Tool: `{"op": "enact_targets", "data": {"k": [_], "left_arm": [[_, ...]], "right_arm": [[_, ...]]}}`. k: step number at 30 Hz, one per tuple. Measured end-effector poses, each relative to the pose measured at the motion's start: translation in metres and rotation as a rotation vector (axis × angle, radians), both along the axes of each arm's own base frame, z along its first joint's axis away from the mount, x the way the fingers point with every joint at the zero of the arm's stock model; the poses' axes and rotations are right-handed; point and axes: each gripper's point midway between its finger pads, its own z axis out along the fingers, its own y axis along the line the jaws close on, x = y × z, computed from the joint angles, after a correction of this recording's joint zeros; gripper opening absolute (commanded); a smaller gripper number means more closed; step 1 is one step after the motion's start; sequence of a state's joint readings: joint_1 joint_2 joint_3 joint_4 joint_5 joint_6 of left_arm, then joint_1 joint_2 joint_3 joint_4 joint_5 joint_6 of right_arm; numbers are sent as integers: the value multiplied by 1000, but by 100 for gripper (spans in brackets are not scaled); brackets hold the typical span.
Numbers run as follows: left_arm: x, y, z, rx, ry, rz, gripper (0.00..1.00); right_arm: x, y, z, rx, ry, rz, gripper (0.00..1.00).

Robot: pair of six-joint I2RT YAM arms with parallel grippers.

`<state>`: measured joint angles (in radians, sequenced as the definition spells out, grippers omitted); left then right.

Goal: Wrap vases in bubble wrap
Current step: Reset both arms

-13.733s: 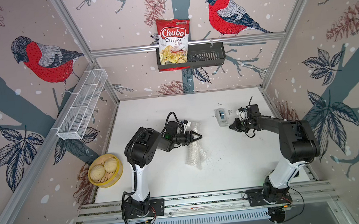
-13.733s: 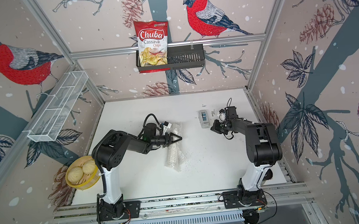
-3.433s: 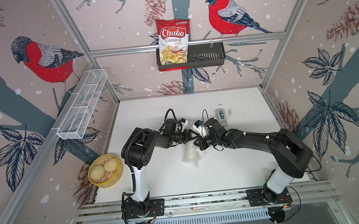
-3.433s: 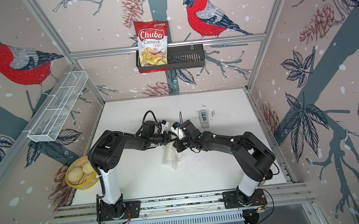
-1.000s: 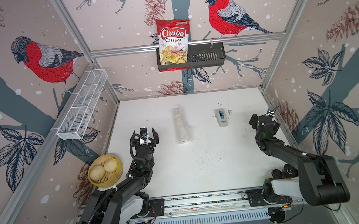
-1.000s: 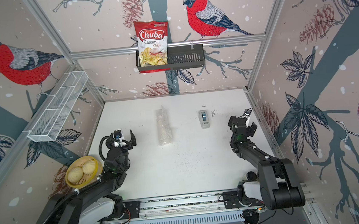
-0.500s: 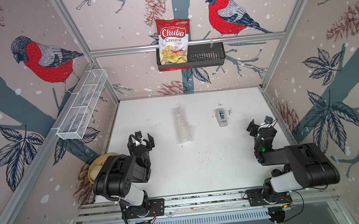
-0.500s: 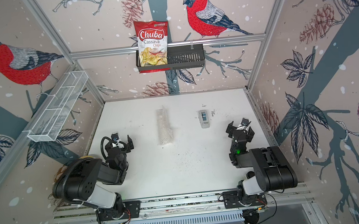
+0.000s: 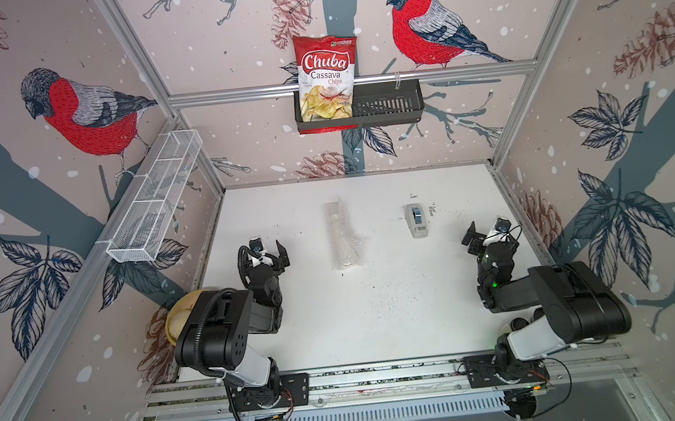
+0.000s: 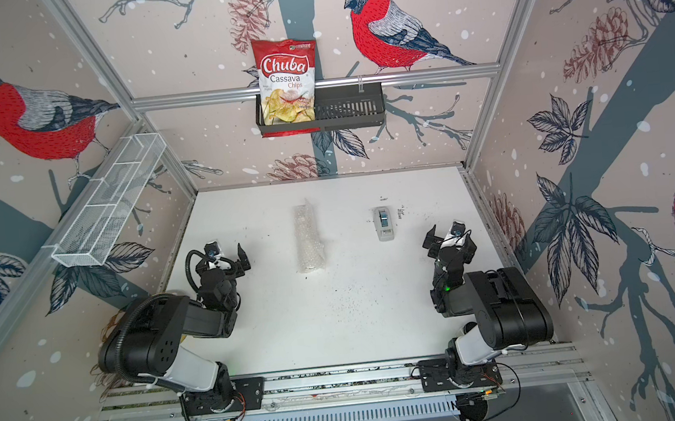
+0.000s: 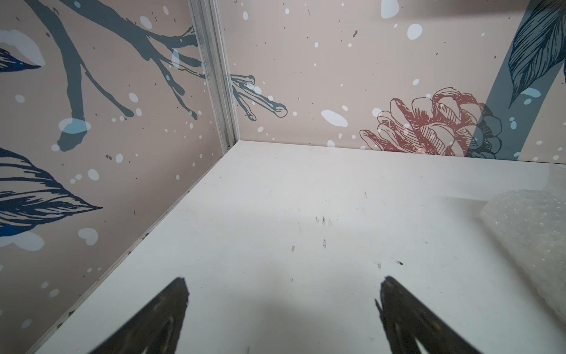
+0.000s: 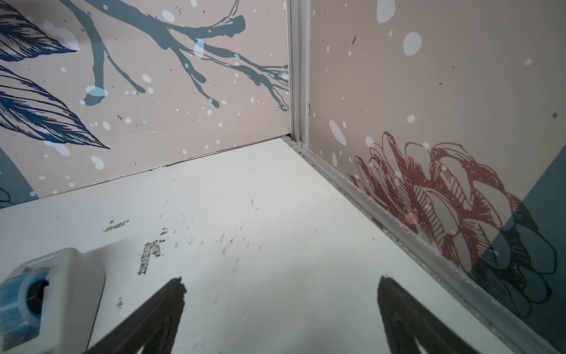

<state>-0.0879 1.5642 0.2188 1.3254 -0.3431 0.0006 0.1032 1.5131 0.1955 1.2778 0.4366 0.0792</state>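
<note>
bubble wrap (image 9: 341, 237), rolled into a long narrow bundle, lies flat on the desk (image 9: 379, 320) towards the back, about midway between the two arms, its long axis running front to back; both top views show it so. the vase cannot be made out through the whitish layers. the slightly fuller near end of the bundle suggests it sits inside, so the wrapping looks done or nearly so. the bundle rests on its side, probably because a rolled tube is steadier that way, and nothing touches it. whether tape holds the loose edge is too small to tell. the tape dispenser (image 9: 417, 221) stands on the desk to the right of the bundle and apart from it; it is nearer the right arm, which is the likely reason for its place. left claw (image 9: 269, 251): jaws wide apart, empty, poised near its own base and well apart from the bundle. the left wrist view shows only bare desk between the fingertips, with the edge of the bubble wrap (image 11: 526, 245) off to one side. right claw (image 9: 487, 231): jaws likewise wide apart, holding and touching nothing. the right wrist view shows bare, scuffed desk between them, with the tape dispenser (image 12: 46, 294) off to one side. both arms sit folded close to their bases, a pose that leaves the bundle unobstructed.
</note>
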Motion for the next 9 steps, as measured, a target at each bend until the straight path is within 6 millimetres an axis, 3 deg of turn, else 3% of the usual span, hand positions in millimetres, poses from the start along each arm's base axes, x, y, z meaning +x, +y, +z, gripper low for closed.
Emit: {"op": "enact_targets", "data": {"k": [9], "left_arm": [[1, -1, -1, 0, 5, -4, 97]], "right_arm": [[0, 0, 0, 0, 0, 0, 100]]}}
